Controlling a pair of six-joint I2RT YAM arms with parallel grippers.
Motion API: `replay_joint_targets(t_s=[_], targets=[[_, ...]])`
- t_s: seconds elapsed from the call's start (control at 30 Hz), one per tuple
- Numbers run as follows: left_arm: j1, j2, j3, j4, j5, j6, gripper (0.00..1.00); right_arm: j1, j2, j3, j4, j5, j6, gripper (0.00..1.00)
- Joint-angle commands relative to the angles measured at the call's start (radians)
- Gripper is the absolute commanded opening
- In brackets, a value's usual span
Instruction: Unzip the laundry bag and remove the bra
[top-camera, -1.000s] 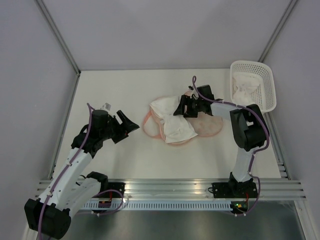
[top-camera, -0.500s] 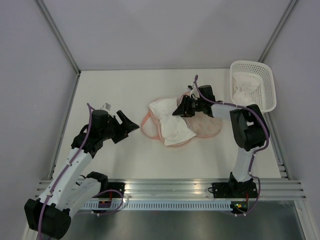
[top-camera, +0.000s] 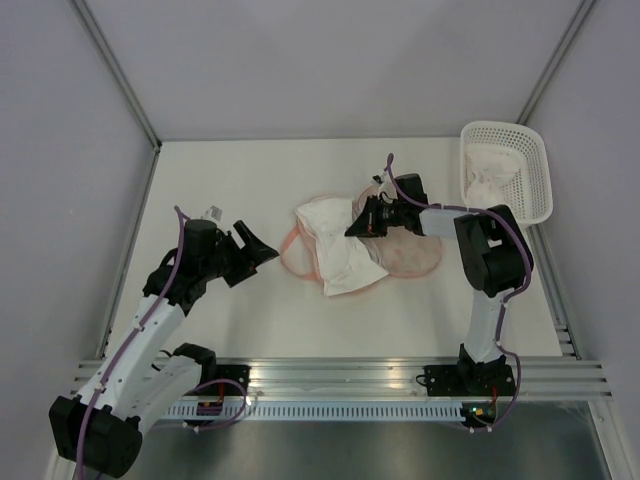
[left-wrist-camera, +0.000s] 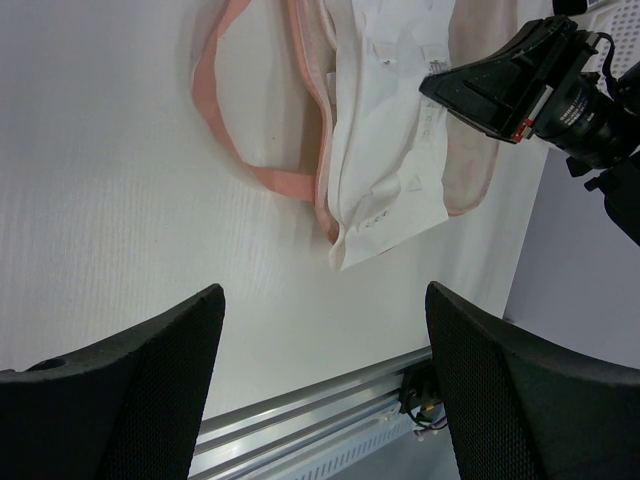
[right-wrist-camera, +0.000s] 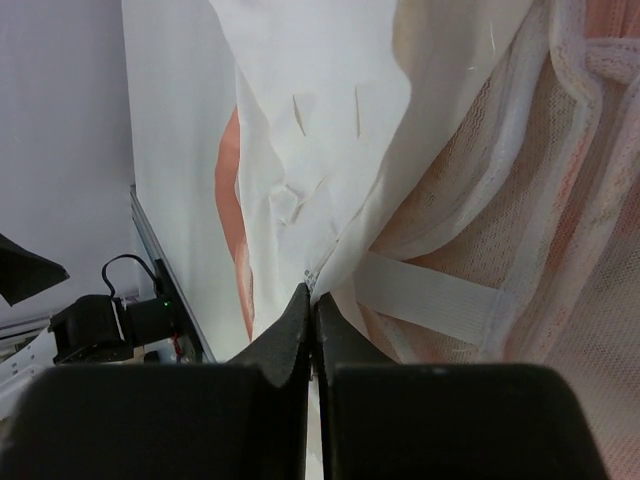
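The laundry bag (top-camera: 415, 256) lies flat mid-table, cream mesh with pink trim, and its pink loop strap (top-camera: 290, 250) trails out to the left. The white bra (top-camera: 335, 245) is spread over the bag's left half and spills onto the table. My right gripper (top-camera: 358, 226) is low over the bra and shut on a fold of its white edge (right-wrist-camera: 345, 255), fingertips pressed together (right-wrist-camera: 312, 296). The bag's mesh (right-wrist-camera: 585, 250) fills the right of that view. My left gripper (top-camera: 258, 245) hovers open left of the strap, holding nothing (left-wrist-camera: 322, 300); bra (left-wrist-camera: 390, 150) and bag (left-wrist-camera: 472, 170) lie ahead of it.
A white lattice basket (top-camera: 545, 185) with a white garment inside stands at the back right corner. The metal rail (top-camera: 330, 375) runs along the near table edge. Grey walls close in the left, back and right sides.
The right gripper's jaws have closed on the bra's edge, and the bra has shifted slightly left and toward the near edge. The left arm has not moved.
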Motion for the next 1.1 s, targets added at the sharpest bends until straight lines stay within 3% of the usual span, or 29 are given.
replay_joint_targets(t_s=[0.0,0.17,0.6,0.7,1.07], targets=[[0.004,-0.002,0.008,-0.005,-0.017,0.030,0.85,0.005,-0.028,0.027,0.031,-0.028,-0.014,0.01],[0.004,-0.008,0.006,-0.007,-0.017,0.029,0.85,-0.003,-0.117,0.049,-0.001,0.004,-0.021,0.01],[0.004,-0.016,0.015,-0.008,-0.007,0.032,0.85,-0.049,-0.306,0.245,-0.354,0.255,-0.190,0.00],[0.004,-0.017,0.015,-0.010,-0.004,0.032,0.85,-0.078,-0.344,0.289,-0.423,0.353,-0.208,0.00],[0.004,0.000,0.046,-0.011,0.014,0.050,0.85,-0.228,-0.361,0.569,-0.688,0.970,-0.237,0.00]])
